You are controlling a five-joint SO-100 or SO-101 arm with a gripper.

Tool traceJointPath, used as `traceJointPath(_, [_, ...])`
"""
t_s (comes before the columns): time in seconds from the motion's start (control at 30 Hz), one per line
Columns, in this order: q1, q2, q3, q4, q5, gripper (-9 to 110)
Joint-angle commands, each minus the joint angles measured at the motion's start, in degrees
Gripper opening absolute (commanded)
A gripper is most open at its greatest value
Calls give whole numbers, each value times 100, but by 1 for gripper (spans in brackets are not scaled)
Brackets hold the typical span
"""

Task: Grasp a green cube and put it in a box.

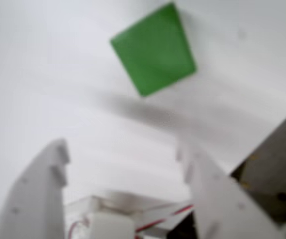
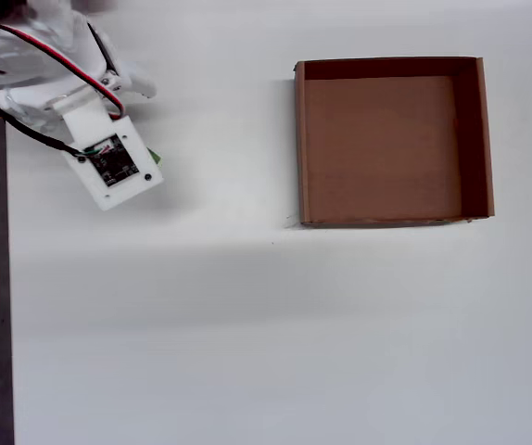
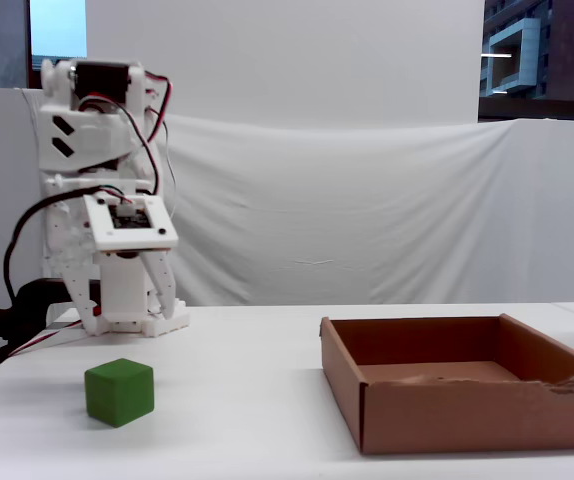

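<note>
I could read no brand, label or writing on anything. In the fixed view my gripper [image 3: 125,300] hung above the table [image 3: 247,380] with its fingers spread wide, holding nothing, and the green cube [image 3: 119,392] sat on the white surface below and in front of it, apart from the fingers. My wrist view, though blurred, showed the green cube [image 1: 154,49] beyond the two white fingertips [image 1: 58,154], probably not between them. From overhead my arm hid nearly all of the cube; only a green sliver [image 2: 155,156] showed beside the camera board. The cardboard box [image 2: 299,139] stood well apart to the right in that view, with bare white table between.
</note>
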Motion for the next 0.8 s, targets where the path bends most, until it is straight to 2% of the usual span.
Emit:
traceJointPath(0.0, [-70, -158, -492, 26, -281, 30])
traceJointPath(0.33, [264, -624, -809, -185, -334, 30])
traceJointPath(0.6, [826, -510, -668, -360, -738, 30])
traceJointPath(0.77, [1090, -896, -896, -571, -1424, 29])
